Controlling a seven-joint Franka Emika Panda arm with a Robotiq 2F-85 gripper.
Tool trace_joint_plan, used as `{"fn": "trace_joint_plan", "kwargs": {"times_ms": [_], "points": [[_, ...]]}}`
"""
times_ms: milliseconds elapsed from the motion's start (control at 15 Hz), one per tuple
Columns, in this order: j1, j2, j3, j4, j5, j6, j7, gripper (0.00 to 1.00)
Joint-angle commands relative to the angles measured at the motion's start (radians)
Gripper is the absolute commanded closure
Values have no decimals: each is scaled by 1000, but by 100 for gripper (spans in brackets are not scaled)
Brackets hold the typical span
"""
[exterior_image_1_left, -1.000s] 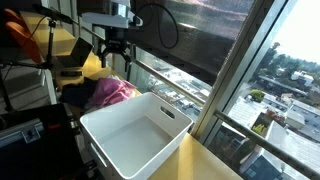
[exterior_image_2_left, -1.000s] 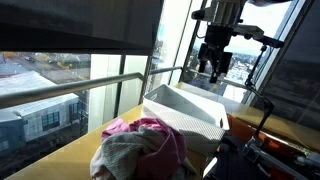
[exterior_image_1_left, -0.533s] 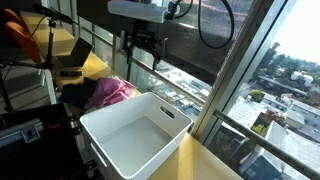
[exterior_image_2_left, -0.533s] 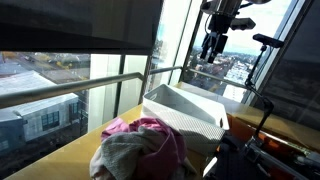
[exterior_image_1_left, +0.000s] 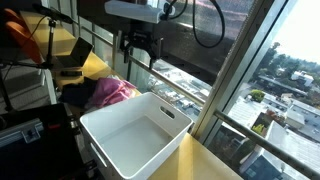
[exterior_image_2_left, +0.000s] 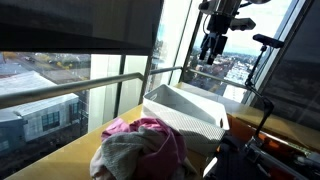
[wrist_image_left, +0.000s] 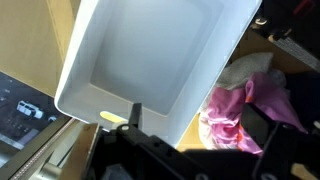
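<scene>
White bin smooth, rectangular; pink cloth crumpled beside; claw spread

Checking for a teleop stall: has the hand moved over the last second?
Yes. In an exterior view the hand rose and shifted from above the pink clothes toward the white bin. It is open and empty.

Bin: white, rectangular, upright, empty, slotted handles. Clothing pile: pink and grey, crumpled, just beside the bin.
</scene>
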Motion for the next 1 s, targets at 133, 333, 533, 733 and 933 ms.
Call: {"fn": "trace_joint_plan", "kwargs": {"times_ms": [133,333,533,733,933], "points": [[-1,0,1,2,0,-2,0,0],[-1,0,1,2,0,-2,0,0],[-1,0,1,2,0,-2,0,0],[-1,0,1,2,0,-2,0,0],[6,-16,10,-39,-14,31,9,0]]}}
